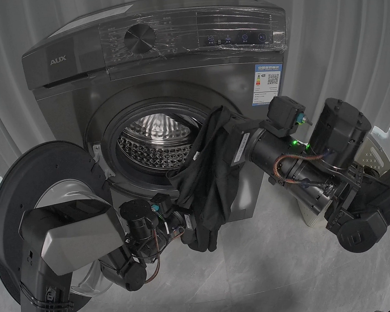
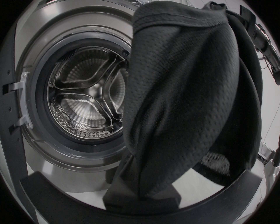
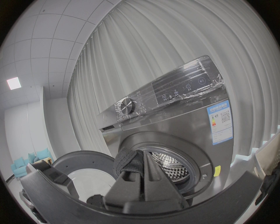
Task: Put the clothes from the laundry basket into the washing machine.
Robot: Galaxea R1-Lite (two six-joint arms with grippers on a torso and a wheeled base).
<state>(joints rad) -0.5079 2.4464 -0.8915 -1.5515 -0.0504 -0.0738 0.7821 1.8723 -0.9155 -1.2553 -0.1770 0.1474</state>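
The washer [image 1: 160, 88] stands with its door [image 1: 36, 180] swung open on my left. A black garment [image 1: 208, 175] hangs across the right edge of the drum mouth, outside it. My right claw [image 3: 143, 163] pinches its top; my left claw [image 2: 140, 186] grips its lower part.

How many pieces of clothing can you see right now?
1: a black garment hanging before the open washer, held up by the right gripper and lower down by the left gripper. Others may be hidden in its folds.
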